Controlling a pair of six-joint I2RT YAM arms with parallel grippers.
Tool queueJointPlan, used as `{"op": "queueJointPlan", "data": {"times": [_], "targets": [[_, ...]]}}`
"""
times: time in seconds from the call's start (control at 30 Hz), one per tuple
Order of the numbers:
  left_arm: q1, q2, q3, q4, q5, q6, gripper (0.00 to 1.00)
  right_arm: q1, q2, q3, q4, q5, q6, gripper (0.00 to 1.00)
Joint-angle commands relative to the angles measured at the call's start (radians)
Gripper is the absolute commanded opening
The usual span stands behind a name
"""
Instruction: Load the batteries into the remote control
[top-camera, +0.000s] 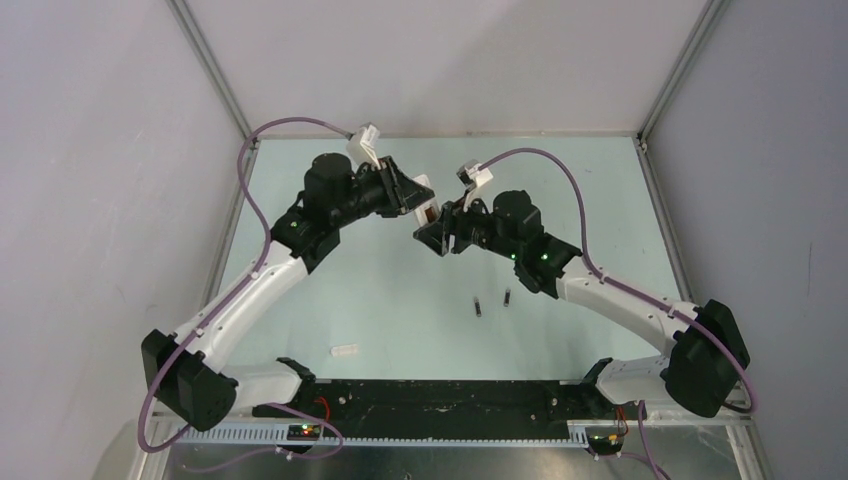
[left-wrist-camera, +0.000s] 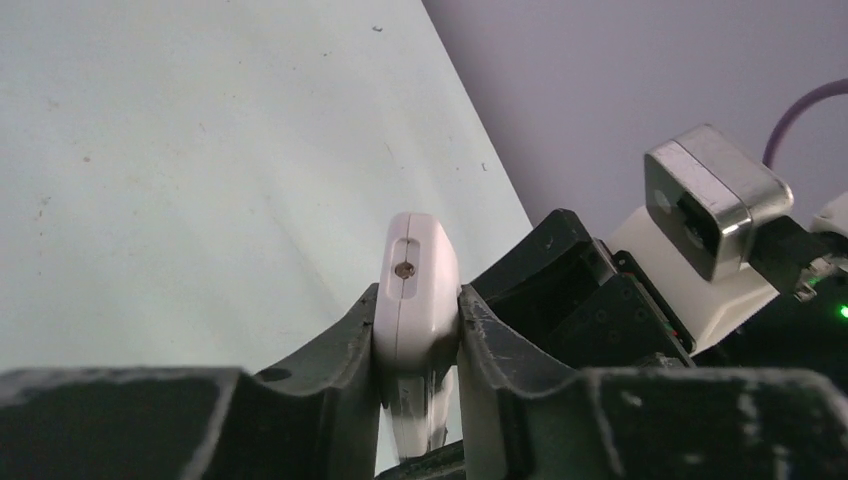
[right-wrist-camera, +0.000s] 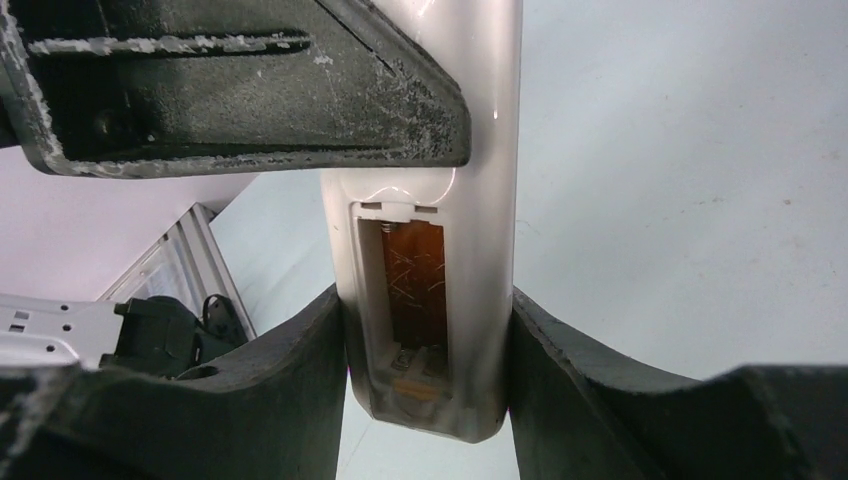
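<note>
Your left gripper (left-wrist-camera: 417, 308) and right gripper (right-wrist-camera: 428, 305) both clamp the remote control (left-wrist-camera: 418, 262), holding it off the table (top-camera: 380, 300) between them, probably so its empty brown battery recess (right-wrist-camera: 415, 285) is exposed. The batteries (top-camera: 478, 306) lie side by side on the table nearer you, waiting for a freed hand.

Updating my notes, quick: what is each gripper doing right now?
Left gripper: jaws closed on the remote control.
Right gripper: jaws closed on the same remote control.
</note>
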Motion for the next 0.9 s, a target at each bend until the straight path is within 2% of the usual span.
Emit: {"op": "queueJointPlan", "data": {"times": [0.0,0.03,0.1,0.17,0.2,0.23,0.27,0.3,0.53,0.7,0.87], "targets": [[-0.006,-0.032,-0.015,0.075,-0.006,0.002,0.20,-0.012,-0.004,0.056,0.072,-0.061,0.034,0.40],[-0.006,-0.032,-0.016,0.074,-0.013,0.008,0.10,-0.017,0.002,0.061,0.057,-0.066,0.050,0.40],[-0.006,-0.038,-0.017,0.075,-0.027,0.020,0.01,-0.024,0.008,0.075,0.025,-0.067,0.074,0.44],[-0.006,-0.046,-0.019,0.074,-0.044,0.041,0.00,-0.025,-0.001,0.078,-0.013,-0.051,0.067,0.58],[-0.006,-0.053,-0.022,0.073,-0.049,0.049,0.00,-0.020,-0.010,0.076,-0.037,-0.030,0.044,0.78],[-0.006,-0.058,-0.025,0.072,-0.059,0.067,0.00,-0.016,-0.032,0.065,-0.045,-0.016,0.032,0.89],[-0.006,-0.066,-0.029,0.070,-0.063,0.076,0.00,-0.011,-0.047,0.060,-0.056,0.013,0.013,0.97],[-0.005,-0.068,-0.033,0.067,-0.067,0.095,0.00,-0.011,-0.077,0.047,-0.060,0.023,0.009,0.99],[0.012,-0.088,-0.060,0.037,-0.077,0.181,0.00,-0.039,-0.229,-0.030,-0.107,0.128,0.026,0.99],[0.029,-0.088,-0.080,0.018,-0.058,0.209,0.00,-0.047,-0.240,-0.066,-0.278,0.324,0.037,0.82],[0.034,-0.094,-0.116,0.015,-0.060,0.217,0.00,-0.037,-0.125,-0.066,-0.421,0.406,0.077,0.68]]}}
